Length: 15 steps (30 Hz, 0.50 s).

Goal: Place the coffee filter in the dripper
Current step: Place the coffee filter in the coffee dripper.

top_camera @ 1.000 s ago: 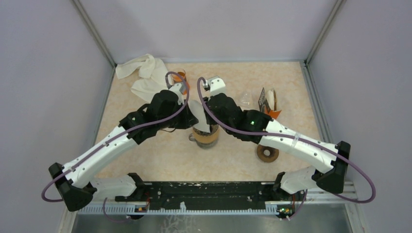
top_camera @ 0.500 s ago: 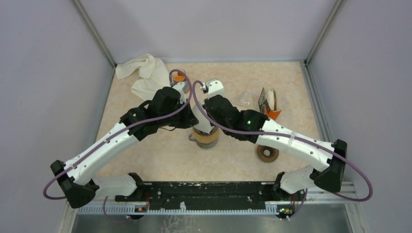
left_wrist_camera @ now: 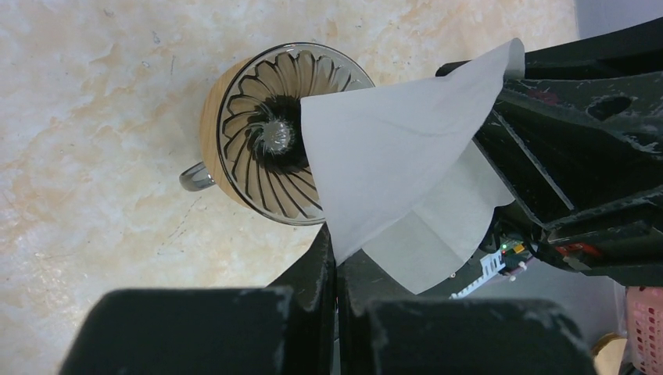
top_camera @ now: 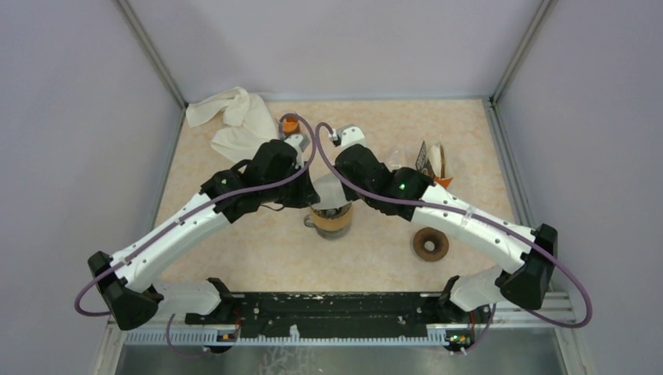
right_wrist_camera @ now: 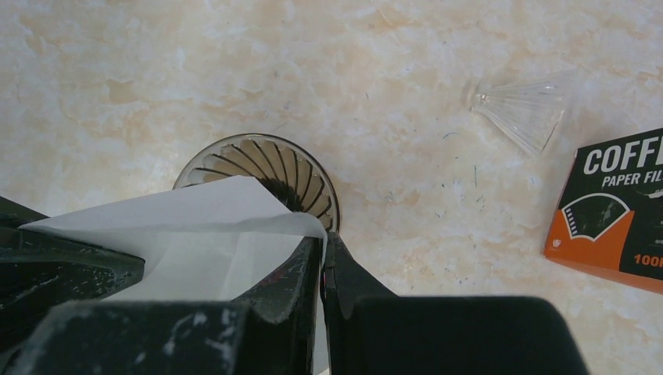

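We watch the right tool (right_wrist_camera: 322, 241) clamp shut on the coffee filter (right_wrist_camera: 195, 219); the left arm (top_camera: 195, 223) has edged inward, and the orange cap (top_camera: 290, 123) behind now shows more.

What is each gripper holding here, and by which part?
Both hold the coffee filter, above the dripper. The left gripper pinches one edge of the paper and the right gripper pinches another edge.

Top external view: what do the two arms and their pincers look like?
The left arm and right arm share white link shells, black joints and black bases. A looping purple cable runs along each. A small green light glows on the right arm's black forearm. The left pincer and right pincer have matte black, scuffed fingers.
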Each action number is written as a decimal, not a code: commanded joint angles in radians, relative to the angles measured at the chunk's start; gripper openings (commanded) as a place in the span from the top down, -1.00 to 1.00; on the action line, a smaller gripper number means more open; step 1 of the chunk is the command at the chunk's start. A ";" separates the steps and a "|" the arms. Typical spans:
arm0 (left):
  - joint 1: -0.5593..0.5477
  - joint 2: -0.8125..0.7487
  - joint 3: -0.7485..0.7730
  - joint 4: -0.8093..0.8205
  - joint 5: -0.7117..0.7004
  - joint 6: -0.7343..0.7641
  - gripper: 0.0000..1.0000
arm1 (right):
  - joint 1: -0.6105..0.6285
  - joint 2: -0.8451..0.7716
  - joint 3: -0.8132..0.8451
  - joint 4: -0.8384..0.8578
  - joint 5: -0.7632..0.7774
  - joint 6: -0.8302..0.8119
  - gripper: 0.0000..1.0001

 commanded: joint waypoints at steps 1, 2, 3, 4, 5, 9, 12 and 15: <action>0.006 0.025 0.028 -0.020 0.015 0.027 0.96 | -0.018 0.017 0.062 -0.009 -0.048 0.000 0.88; 0.008 0.030 0.026 -0.021 0.019 0.029 0.95 | -0.022 0.023 0.065 -0.014 -0.053 -0.002 0.88; 0.010 0.035 0.025 -0.020 0.022 0.030 0.95 | -0.025 0.028 0.069 -0.019 -0.057 -0.004 0.88; 0.012 0.037 0.022 -0.017 0.027 0.031 0.95 | -0.027 0.036 0.074 -0.024 -0.066 -0.006 0.88; 0.015 0.042 0.021 -0.015 0.032 0.033 0.95 | -0.029 0.042 0.077 -0.030 -0.071 -0.009 0.88; 0.025 0.056 0.019 -0.015 0.039 0.038 0.95 | -0.032 0.061 0.083 -0.043 -0.082 -0.013 0.88; 0.033 0.065 0.014 -0.012 0.048 0.043 0.93 | -0.035 0.076 0.088 -0.048 -0.092 -0.017 0.88; 0.049 0.072 0.003 -0.008 0.067 0.046 0.93 | -0.039 0.092 0.097 -0.061 -0.101 -0.020 0.88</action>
